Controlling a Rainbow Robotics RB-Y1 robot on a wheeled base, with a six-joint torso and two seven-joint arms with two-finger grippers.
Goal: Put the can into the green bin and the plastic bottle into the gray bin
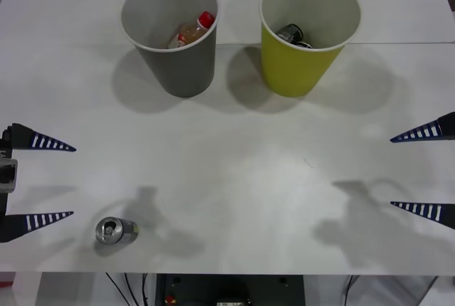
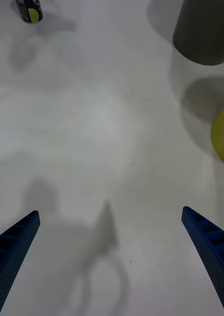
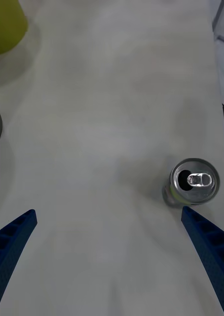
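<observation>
Front view: the gray bin [image 1: 170,32] is seen far left of centre with the plastic bottle [image 1: 193,31] lying inside it; the green bin [image 1: 307,28] is placed beside it, apart, with a dark can inside [image 1: 291,34]. A second can [image 1: 114,230] is stood upright on the white table [image 1: 234,171] near its front edge, just beside the left gripper [image 1: 44,180] (fingers spread wide, nothing held). The right gripper [image 1: 425,171] is parked at the right edge, also spread and empty. Right wrist view: blue fingers [image 2: 208,247] are seen apart over bare table. Left wrist view: the can's pull-tab top is seen near one finger [image 3: 205,247], not touched.
</observation>
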